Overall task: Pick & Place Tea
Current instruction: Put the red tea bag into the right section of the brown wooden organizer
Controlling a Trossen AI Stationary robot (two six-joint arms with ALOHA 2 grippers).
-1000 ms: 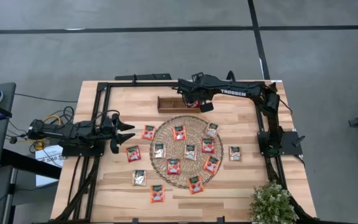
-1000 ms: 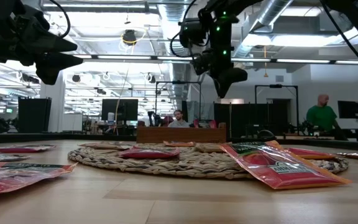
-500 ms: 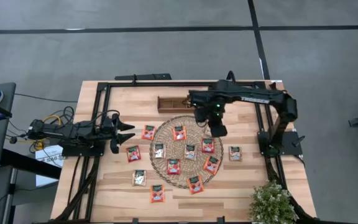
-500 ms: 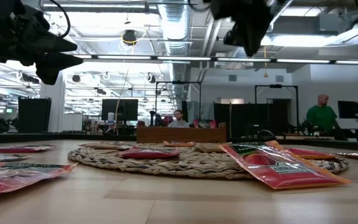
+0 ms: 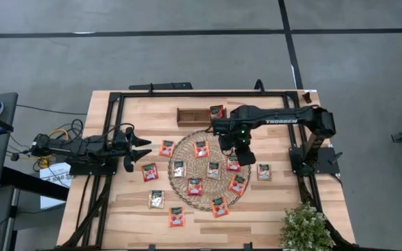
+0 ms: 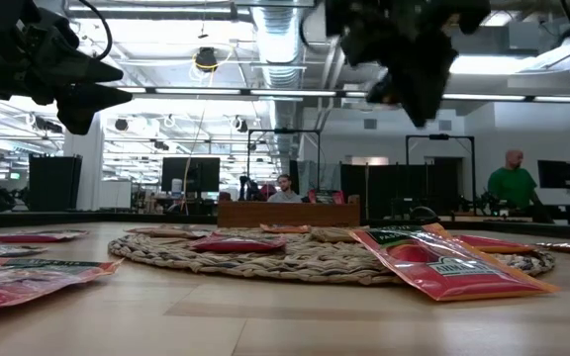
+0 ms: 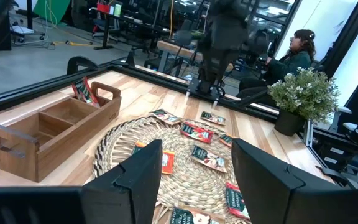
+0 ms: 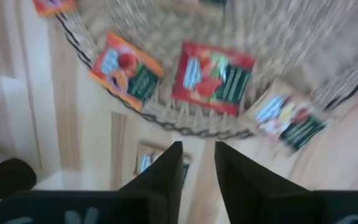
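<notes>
The left tool (image 5: 142,148) waits open and empty at the counter's (image 5: 271,202) left edge. The tea packets (image 5: 195,186) lie spread over the round woven mat (image 5: 187,202) and the bare wood near it, and one stands in the wooden tray (image 5: 187,116) by the far edge. The right tool (image 5: 245,156) hangs over the mat's right side with a narrow gap between its fingers, holding nothing. The packets lie close together, so it may catch two or push one off the mat. The right arm reads "TROSSEN"; the packet labels are not readable.
</notes>
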